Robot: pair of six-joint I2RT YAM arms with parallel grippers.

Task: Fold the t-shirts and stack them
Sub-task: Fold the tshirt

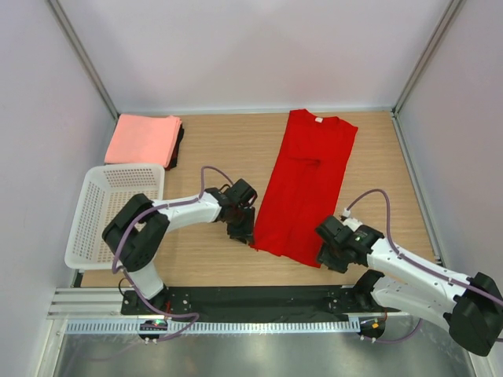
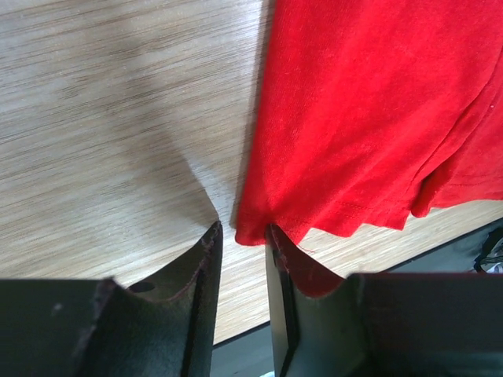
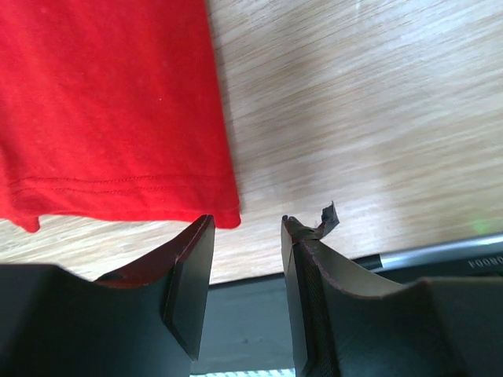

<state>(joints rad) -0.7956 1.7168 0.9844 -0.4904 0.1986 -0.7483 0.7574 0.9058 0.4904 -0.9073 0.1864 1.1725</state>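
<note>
Red t-shirt (image 1: pixel 306 181): I saw it lying flat on the wooden table (image 1: pixel 212 149), right of the middle, folded lengthwise into a long narrow strip
Long axis: it ran from near to far, leaning a little, with the near end drifted toward the left and the far end toward the right
Pointing: the collar with its small white label faced the far wall, and the stitched hem faced the arm bases
Left gripper (image 2: pixel 242 232): it sat low at the hem's left corner; its fingers (image 2: pixel 196 275) were spread, and the red corner lay in the gap at their tips, not pinched as far as I could see
Right gripper (image 3: pixel 247 224): it sat low at the hem's right corner; its fingers (image 3: pixel 189 267) were spread too, with the corner just beside the tip of the finger on the left of my wrist view and bare wood filling the rest of the gap
Folded stack: a salmon-pink t-shirt (image 1: pixel 141 139) folded square lay in the far left corner, on top of a dark t-shirt (image 1: pixel 176 145) of which I only made out the right edge
White mesh basket (image 1: pixel 110 208): it stood on the left, just nearer than the stack and well apart from the red shirt
</note>
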